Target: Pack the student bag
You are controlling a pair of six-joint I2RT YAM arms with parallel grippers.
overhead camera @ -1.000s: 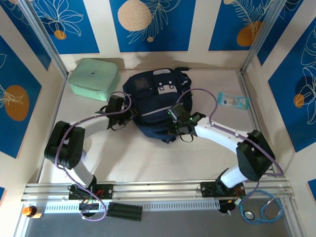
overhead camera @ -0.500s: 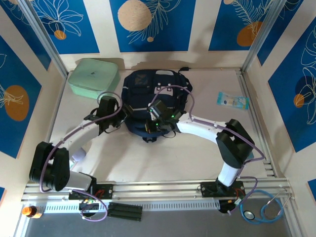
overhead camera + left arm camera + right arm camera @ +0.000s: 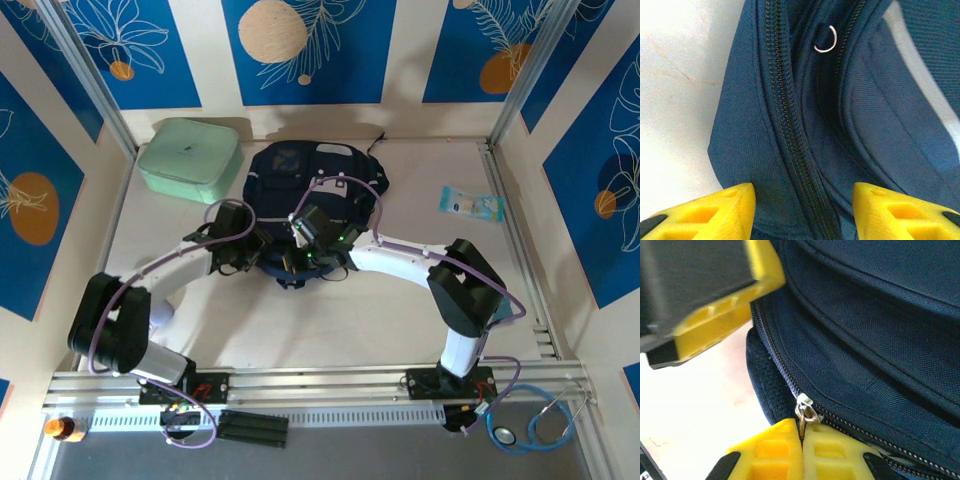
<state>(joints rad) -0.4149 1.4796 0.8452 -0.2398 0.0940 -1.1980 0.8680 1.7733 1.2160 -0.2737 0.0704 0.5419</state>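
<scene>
The navy student bag point(image 3: 300, 170) lies at the back middle of the table. My right gripper point(image 3: 802, 440) is shut on the metal zipper pull point(image 3: 806, 412) at the bag's near edge, where the slider sits on the zip line of the bag point(image 3: 880, 315). My left gripper point(image 3: 802, 212) stands open just to the left, its yellow fingertips point(image 3: 730, 210) astride a closed zipper seam of the bag point(image 3: 865, 125). From above, the left gripper point(image 3: 255, 255) and the right gripper point(image 3: 295, 262) meet close together at the bag's near left corner.
A mint-green case point(image 3: 190, 158) stands at the back left, near the bag. A small wipes packet point(image 3: 471, 205) lies at the right. A stethoscope point(image 3: 535, 425) and an orange bottle point(image 3: 62, 428) lie off the table in front. Side walls hem the table in.
My right gripper has travelled left along the bag's near edge with the zipper pull. The left gripper has shifted slightly and its jaws have widened. The bag's near edge has been dragged a little.
</scene>
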